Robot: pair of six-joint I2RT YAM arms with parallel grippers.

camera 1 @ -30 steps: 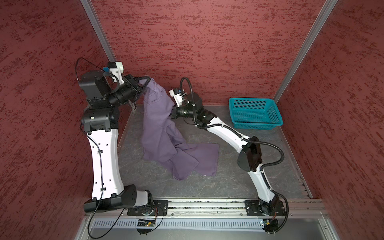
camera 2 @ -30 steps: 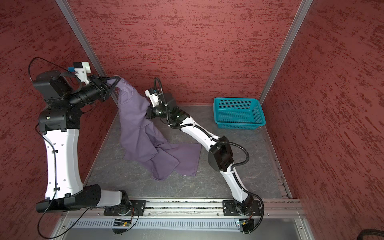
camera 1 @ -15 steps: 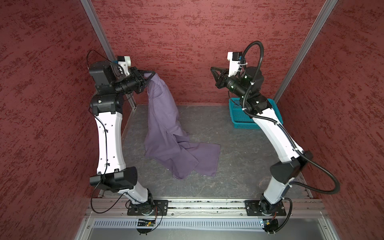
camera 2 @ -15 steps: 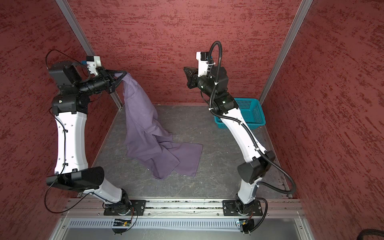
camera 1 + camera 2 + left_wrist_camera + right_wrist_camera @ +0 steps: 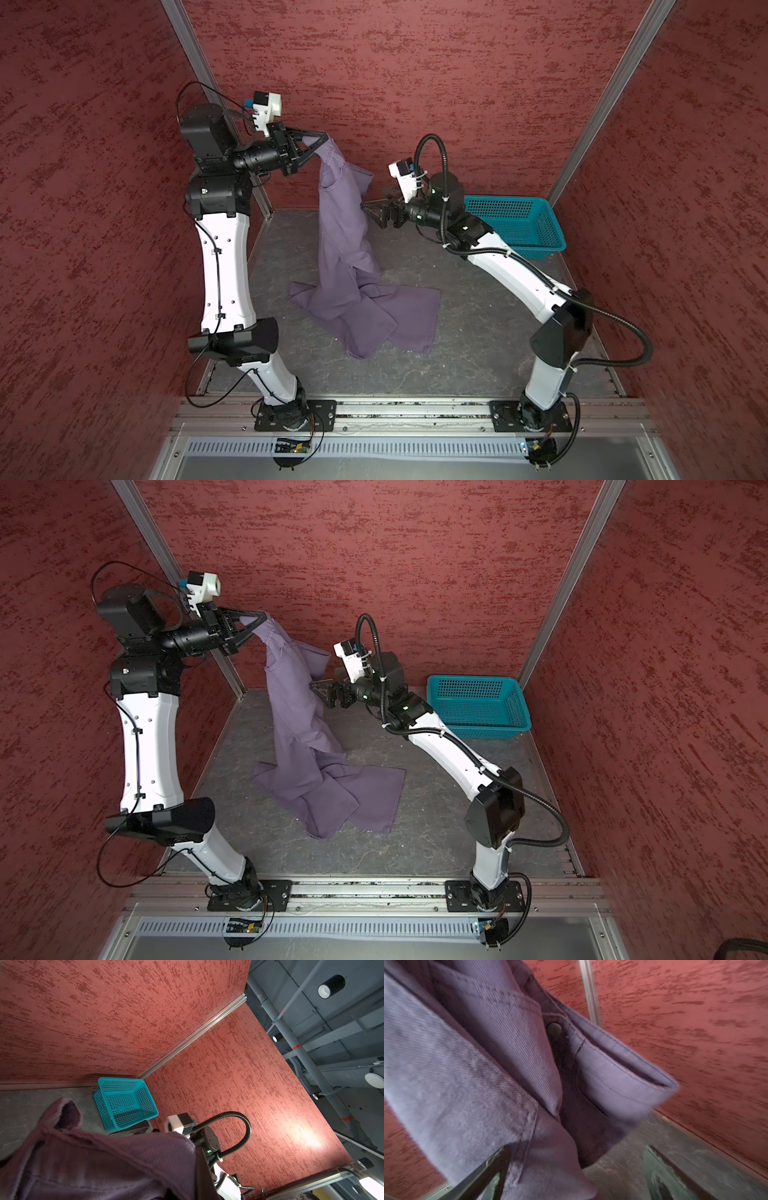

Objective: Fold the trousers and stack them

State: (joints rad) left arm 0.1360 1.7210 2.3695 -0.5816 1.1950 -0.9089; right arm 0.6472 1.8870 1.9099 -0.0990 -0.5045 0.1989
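Plainly, the trousers (image 5: pixel 345 232) hang from the left pincer (image 5: pixel 323 138), which is clamped on the waistband high up at about 11 o'clock in both top views. The legs trail down and lie crumpled on the table (image 5: pixel 478 332) near its middle. The right pincer (image 5: pixel 368 203) sits on the 3 o'clock side of the hanging cloth with its jaws spread wide. In the right wrist view a fold near the button (image 5: pixel 554 1030) hangs in that gap, not pinched. The basket (image 5: pixel 532 245) stands at 2 o'clock, apart from all this.

Several things could go wrong from here. Closing now may catch a pocket flap or a doubled layer instead of the far waistband corner, and the trousers would then lift twisted. A single hold on heavy cloth may slip. The crossed legs could drag into a tangle when raised, spoiling a flat fold.
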